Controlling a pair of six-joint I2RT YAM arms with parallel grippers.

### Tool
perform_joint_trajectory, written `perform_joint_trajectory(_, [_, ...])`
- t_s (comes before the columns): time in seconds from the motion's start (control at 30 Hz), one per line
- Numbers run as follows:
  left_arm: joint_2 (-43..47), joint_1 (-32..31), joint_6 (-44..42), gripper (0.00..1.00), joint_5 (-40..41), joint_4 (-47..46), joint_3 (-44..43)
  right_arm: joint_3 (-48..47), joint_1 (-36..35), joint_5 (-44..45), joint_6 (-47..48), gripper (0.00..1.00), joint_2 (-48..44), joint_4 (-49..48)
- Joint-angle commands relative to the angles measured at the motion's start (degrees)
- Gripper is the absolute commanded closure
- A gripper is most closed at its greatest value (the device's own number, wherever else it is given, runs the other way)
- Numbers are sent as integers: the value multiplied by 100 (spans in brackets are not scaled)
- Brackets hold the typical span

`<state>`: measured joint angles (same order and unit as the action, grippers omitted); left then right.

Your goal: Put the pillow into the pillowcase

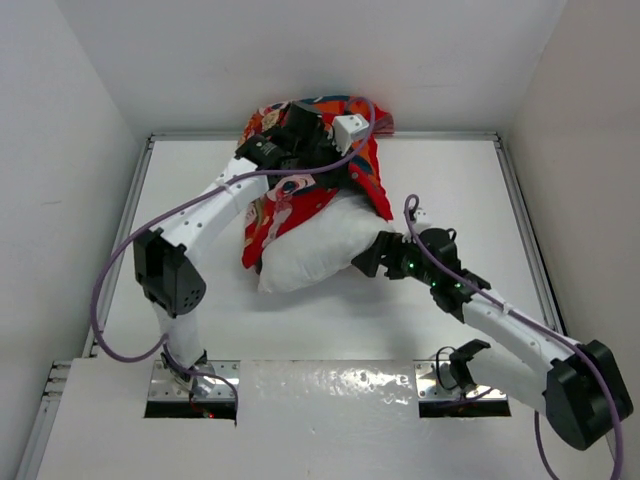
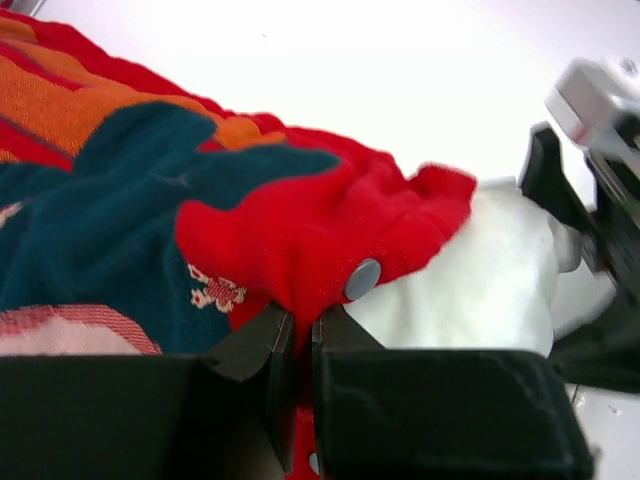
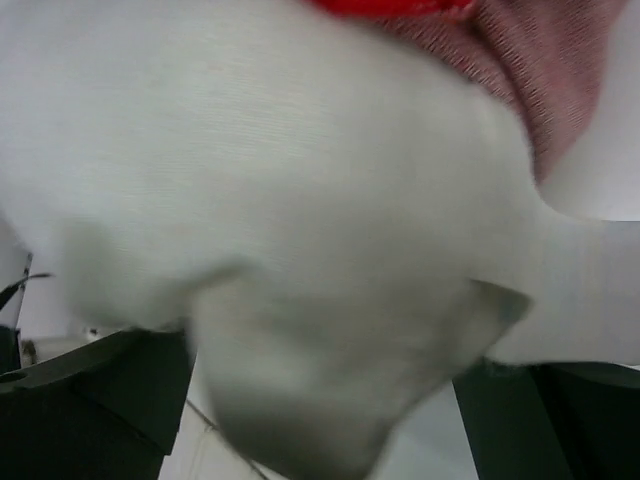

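The white pillow (image 1: 310,250) lies mid-table, its far end inside the red-orange printed pillowcase (image 1: 372,182). My left gripper (image 1: 300,135) is at the far end, shut on a fold of the red pillowcase (image 2: 300,240) beside a grey snap button; the pillow (image 2: 470,290) shows white under the case's edge. My right gripper (image 1: 368,255) is at the pillow's near right end. In the right wrist view the pillow (image 3: 300,200) fills the frame and bulges between the wide-apart fingers (image 3: 90,400) of the right gripper (image 3: 320,400). The pillowcase's edge (image 3: 540,60) shows at top right.
The white table (image 1: 470,200) has raised rails at its left, right and far edges and white walls around it. The far end of the pillowcase hangs over the far rail. The right arm's wrist (image 2: 595,150) shows at the right of the left wrist view.
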<state>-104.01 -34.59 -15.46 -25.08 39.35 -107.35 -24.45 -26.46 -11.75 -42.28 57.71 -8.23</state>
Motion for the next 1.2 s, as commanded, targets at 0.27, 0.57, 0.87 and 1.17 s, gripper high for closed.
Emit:
perform_joint_trajectory(0.27, [-383,-57,-88,100,188,-156,-1103,186,-333,67,-1133,1,-1079,-250])
perform_joint_trajectory(0.57, [-331,-57,-141,100,30,318,-1482,223,-895,839,-2487,1,1790,-3437])
perform_joint_trajectory(0.87, [152,-66,-1361,100,-58,1689,-1253,-2212,-791,3045,-1338,100,3272,-4925])
perform_joint_trajectory(1.17, [346,-66,-1970,100,-1120,2516,-2499,-4198,-729,4426,334,100,4282,-5560])
